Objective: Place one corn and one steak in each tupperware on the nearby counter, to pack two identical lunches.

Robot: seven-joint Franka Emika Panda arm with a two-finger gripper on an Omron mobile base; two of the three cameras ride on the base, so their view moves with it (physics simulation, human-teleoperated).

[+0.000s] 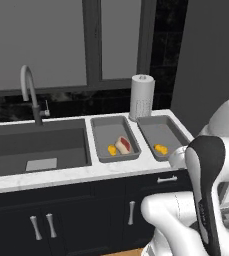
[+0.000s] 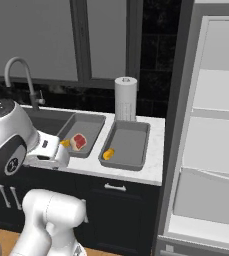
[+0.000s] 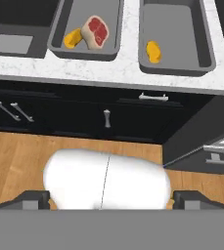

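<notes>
On the white marble counter (image 1: 61, 175), right of the dark sink basin (image 1: 36, 147), two grey tupperware trays sit side by side in front of a paper towel roll (image 1: 141, 96). The left tray (image 1: 103, 132) holds one corn cob (image 1: 112, 150) at about 7 o'clock of its floor, with a steak (image 1: 123, 145) touching or just beside it toward 3 o'clock. The right tray (image 1: 168, 127) holds a second corn cob (image 1: 160, 148) alone, near its front wall at 6 o'clock.

I judge one lunch to be packed and the other to lack only its steak. The step in hand is fetching that second steak. The hand view looks down from well back over the cabinet fronts and the wood floor (image 3: 15, 161), so the gripper is away from the trays. Its two dark fingertips (image 3: 33, 199) stand wide apart at the lower corners of that view, with nothing between them.

The next move calls for finding the remaining steak, closing on it, and carrying it to the bare floor of the right tray beside the cob. An open refrigerator (image 2: 211, 125) stands at 3 o'clock of the counter. Its visible shelves look bare, but the lower part is cut off, so I cannot tell where the second steak lies.
</notes>
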